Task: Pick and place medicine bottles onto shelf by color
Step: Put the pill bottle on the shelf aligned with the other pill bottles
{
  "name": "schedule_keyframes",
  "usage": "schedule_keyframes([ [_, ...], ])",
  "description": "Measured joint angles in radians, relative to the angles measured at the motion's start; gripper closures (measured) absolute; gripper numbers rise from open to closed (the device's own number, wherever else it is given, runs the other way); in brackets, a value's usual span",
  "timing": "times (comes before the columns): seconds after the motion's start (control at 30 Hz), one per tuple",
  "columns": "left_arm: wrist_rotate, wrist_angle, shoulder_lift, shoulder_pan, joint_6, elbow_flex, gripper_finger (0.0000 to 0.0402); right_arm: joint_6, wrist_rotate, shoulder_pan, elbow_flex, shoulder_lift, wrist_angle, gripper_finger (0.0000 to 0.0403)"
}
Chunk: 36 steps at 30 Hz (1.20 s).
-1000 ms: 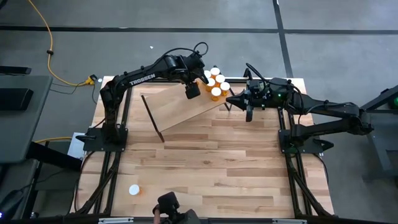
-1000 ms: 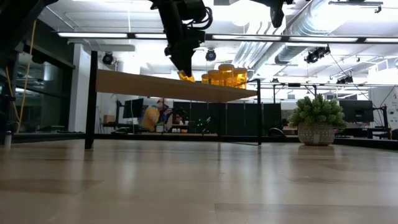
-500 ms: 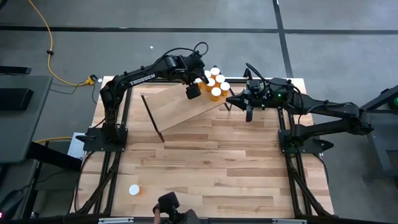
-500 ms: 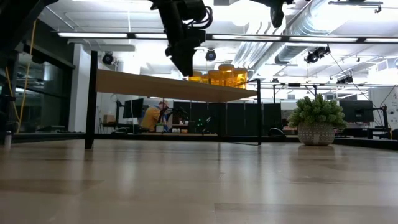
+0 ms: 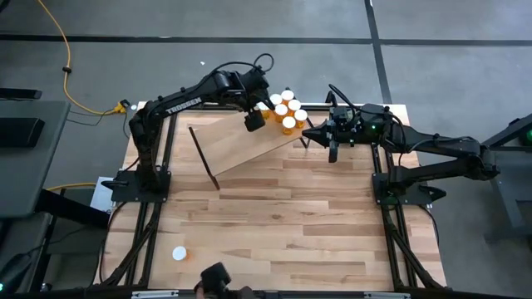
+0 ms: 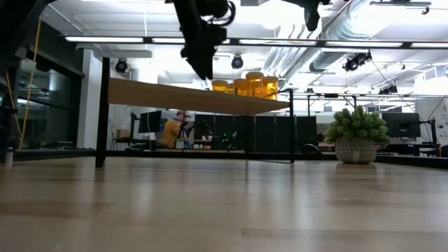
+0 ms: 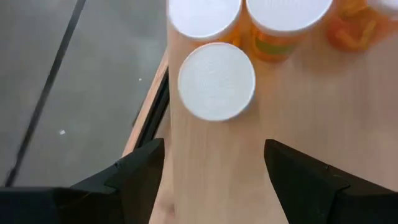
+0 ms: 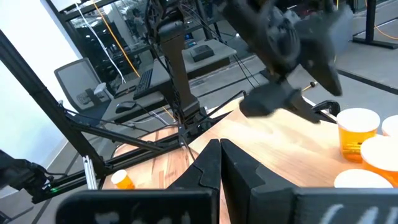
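Several orange medicine bottles with white caps [image 5: 287, 108] stand in a cluster on the far right end of the light-wood shelf [image 5: 241, 145]; they also show in the low view [image 6: 245, 82]. My left gripper [image 5: 253, 120] hovers open and empty over the shelf just left of the cluster. In the left wrist view [image 7: 213, 149] its fingers stand apart, short of the nearest white cap [image 7: 216, 81]. My right gripper [image 5: 309, 133] waits shut at the shelf's right end. One more bottle [image 5: 179, 253] stands on the tabletop near the front left.
A fuzzy green plant in a pot [image 6: 357, 136] shows at the right in the low view. A dark object [image 5: 216, 278] sits at the table's near edge. The shelf's black legs [image 5: 204, 158] stand at both its ends. The wooden tabletop [image 5: 316, 216] lies open in front of the shelf.
My left gripper has risen a little and drawn back toward the table's left, away from the bottle cluster; the nearest bottle stays standing on the shelf. The dark object at the near edge has shifted a little left.
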Motion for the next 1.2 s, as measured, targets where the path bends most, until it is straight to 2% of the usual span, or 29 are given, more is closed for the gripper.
schedule_keyframes([
  [0.1, 0.049, -0.063, -0.036, 0.000, -0.103, 0.004, 0.0135, 0.001, 0.000, 0.000, 0.000, 0.000, 0.000, 0.0403],
  [0.17, 0.121, -0.088, -0.063, -0.003, -0.186, 0.002, 0.0135, 0.000, 0.000, 0.000, 0.000, 0.000, -0.001, 0.0403],
  [0.23, 0.181, -0.060, -0.118, -0.019, -0.239, -0.035, 0.0135, 0.000, 0.000, 0.000, 0.000, 0.000, -0.001, 0.0403],
  [0.3, 0.191, 0.040, -0.215, -0.057, -0.285, -0.119, 0.0135, 0.000, 0.000, 0.000, 0.000, 0.000, -0.001, 0.0403],
  [0.4, 0.170, 0.269, -0.406, -0.142, -0.361, -0.336, 0.0135, 0.000, 0.000, 0.000, 0.000, 0.000, -0.001, 0.0403],
  [0.53, 0.111, 0.631, -0.691, -0.290, -0.477, -0.707, 0.0135, -0.001, 0.000, 0.000, 0.000, 0.000, -0.001, 0.0403],
  [0.67, -0.023, 0.920, -0.912, -0.451, -0.584, -1.021, 0.0135, -0.008, -0.003, 0.000, 0.000, 0.000, -0.001, 0.0403],
  [0.77, -0.149, 1.073, -1.013, -0.563, -0.606, -1.174, 0.0135, -0.018, -0.015, 0.000, 0.000, 0.000, 0.000, 0.0403],
  [0.87, -0.255, 1.146, -1.074, -0.652, -0.602, -1.251, 0.0135, -0.024, -0.025, 0.000, 0.000, 0.000, 0.000, 0.0403],
  [0.97, -0.302, 1.146, -1.093, -0.707, -0.525, -1.267, 0.0135, -0.024, -0.035, 0.000, 0.000, 0.000, 0.013, 0.0403],
  [1.2, -0.265, 1.187, -1.109, -0.724, -0.318, -1.266, 0.0135, -0.025, -0.053, 0.000, 0.000, 0.000, 0.098, 0.0403],
])
